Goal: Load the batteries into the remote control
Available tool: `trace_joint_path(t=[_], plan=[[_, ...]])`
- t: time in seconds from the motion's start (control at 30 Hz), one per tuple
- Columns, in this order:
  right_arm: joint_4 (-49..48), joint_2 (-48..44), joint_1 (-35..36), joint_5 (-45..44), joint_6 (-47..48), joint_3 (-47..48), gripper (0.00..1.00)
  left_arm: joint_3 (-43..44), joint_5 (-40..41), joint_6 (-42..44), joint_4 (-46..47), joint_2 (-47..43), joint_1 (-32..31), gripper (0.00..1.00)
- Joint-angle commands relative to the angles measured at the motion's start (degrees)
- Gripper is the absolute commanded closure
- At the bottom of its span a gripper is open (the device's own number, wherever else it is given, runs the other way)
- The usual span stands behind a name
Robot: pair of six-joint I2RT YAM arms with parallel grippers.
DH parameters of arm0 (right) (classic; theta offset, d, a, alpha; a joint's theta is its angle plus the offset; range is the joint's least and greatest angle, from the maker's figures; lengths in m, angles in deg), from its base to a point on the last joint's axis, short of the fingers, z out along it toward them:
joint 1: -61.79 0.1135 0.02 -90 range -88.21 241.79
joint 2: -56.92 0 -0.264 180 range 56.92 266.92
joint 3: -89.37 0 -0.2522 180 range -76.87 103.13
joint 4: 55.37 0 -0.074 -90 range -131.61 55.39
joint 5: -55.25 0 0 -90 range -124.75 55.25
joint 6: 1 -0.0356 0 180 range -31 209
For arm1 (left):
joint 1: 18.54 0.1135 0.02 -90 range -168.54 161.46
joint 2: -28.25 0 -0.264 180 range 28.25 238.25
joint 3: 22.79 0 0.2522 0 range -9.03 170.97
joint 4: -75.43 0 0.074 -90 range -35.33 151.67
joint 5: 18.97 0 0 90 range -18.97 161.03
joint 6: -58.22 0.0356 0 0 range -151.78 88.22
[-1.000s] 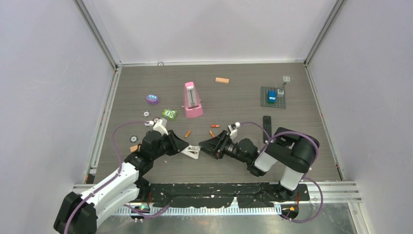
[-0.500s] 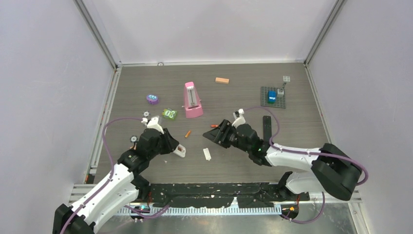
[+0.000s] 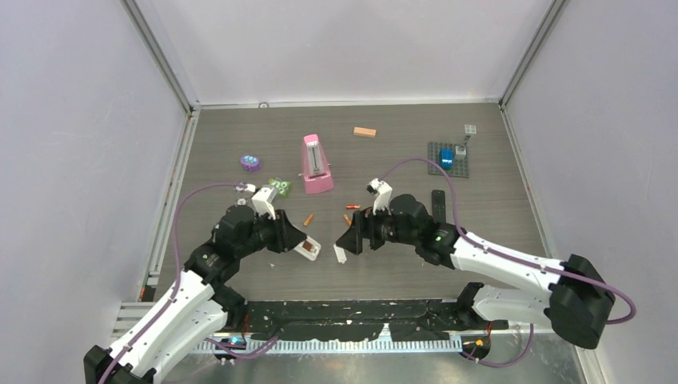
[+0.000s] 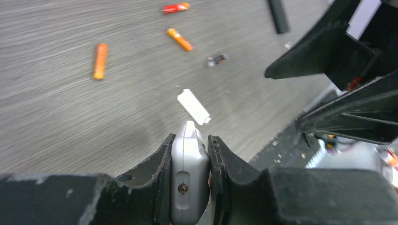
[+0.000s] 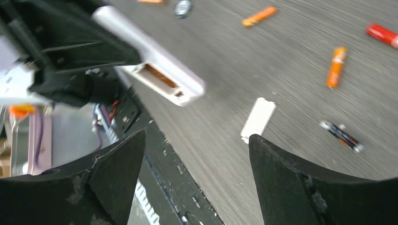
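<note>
My left gripper is shut on the white remote control and holds it above the table, its battery bay open. The white battery cover lies flat on the table. My right gripper hovers open just over the cover, holding nothing. The batteries lie loose beyond: two orange, one red and one dark.
A pink wedge-shaped object, an orange-tan block, a grey baseplate with a blue piece and a slim black stick sit farther back. Small purple and green toys lie at left. The black front rail runs close by.
My right gripper has opened wider and moved slightly right, over the white cover. The left arm has risen, still holding the remote control.
</note>
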Motion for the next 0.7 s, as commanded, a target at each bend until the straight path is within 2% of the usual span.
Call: trace_joint_path(t=[0.0,0.13,0.27,0.4,0.5,0.67], plan=[[-1.8,-5.6,0.9,14.6,13.0,1.5,0.13,3.5,-17.9,3.1,9.7,0.7,0.0,1.00],[0.2,-6.5,3.0,17.9,17.2,4.9,0.11,6.7,-28.3,2.8,13.5,2.4,0.0,1.00],[6.2,-4.9,5.3,18.2,21.7,9.3,0.11,9.2,-36.0,0.8,17.7,3.0,0.0,1.00],[8.1,-3.5,7.7,21.3,23.9,11.8,0.12,10.7,-42.6,-1.4,20.8,3.7,0.0,1.00],[7.7,-2.9,9.1,25.2,23.6,12.7,0.16,11.3,-45.4,-1.9,21.9,3.9,0.0,1.00],[7.1,-1.9,9.6,27.7,21.2,13.4,0.35,11.1,-49.0,-2.9,24.6,2.8,-0.4,1.00]])
